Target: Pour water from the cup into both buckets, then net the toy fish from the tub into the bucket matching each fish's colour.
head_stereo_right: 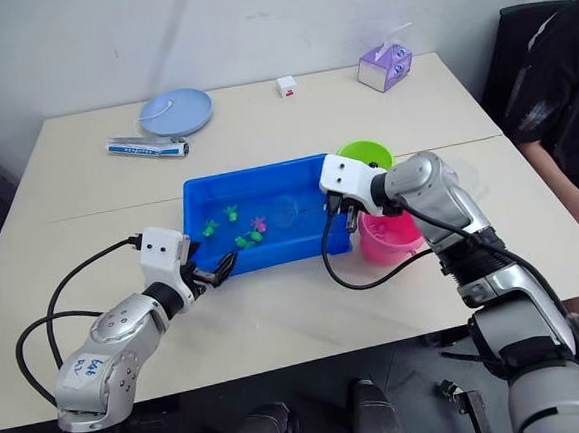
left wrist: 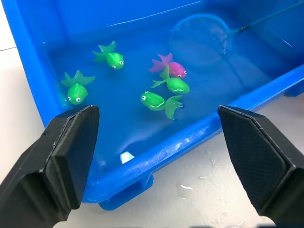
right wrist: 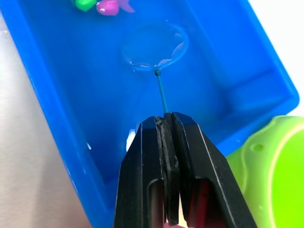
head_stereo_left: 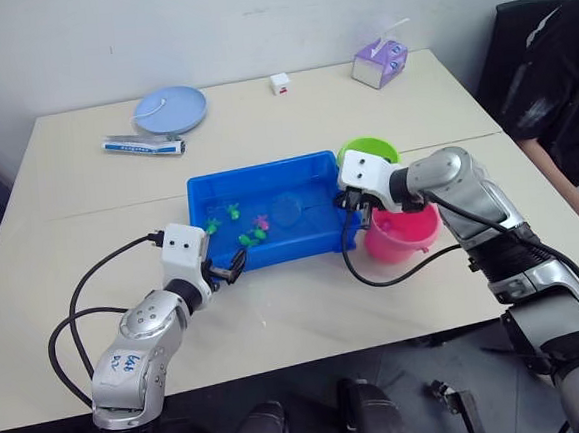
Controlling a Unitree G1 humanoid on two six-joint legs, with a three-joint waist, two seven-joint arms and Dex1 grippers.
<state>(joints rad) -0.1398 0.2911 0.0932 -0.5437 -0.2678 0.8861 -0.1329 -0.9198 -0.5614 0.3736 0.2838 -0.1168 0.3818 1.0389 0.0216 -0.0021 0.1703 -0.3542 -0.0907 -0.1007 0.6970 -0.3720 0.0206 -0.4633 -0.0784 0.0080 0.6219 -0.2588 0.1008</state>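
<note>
The blue tub (head_stereo_left: 256, 167) sits mid-table with water in it. Several green toy fish (left wrist: 165, 102) and one pink fish (left wrist: 176, 69) float in its left half. The net's blue hoop (right wrist: 154, 46) lies in the water at the tub's middle, apart from the fish. My right gripper (right wrist: 167, 124) is shut on the net's thin stick, over the tub's right end (head_stereo_left: 354, 203). The green bucket (head_stereo_left: 368, 150) and pink bucket (head_stereo_left: 403, 236) stand just right of the tub. My left gripper (head_stereo_left: 231, 269) is open at the tub's front left rim, holding nothing. The cup is hidden.
At the table's far side lie a pale-blue plate (head_stereo_left: 170, 109), a white tube (head_stereo_left: 143, 145), a small white cube (head_stereo_left: 280, 83) and a purple tissue box (head_stereo_left: 379, 64). A person in black (head_stereo_left: 559, 75) sits at the right edge.
</note>
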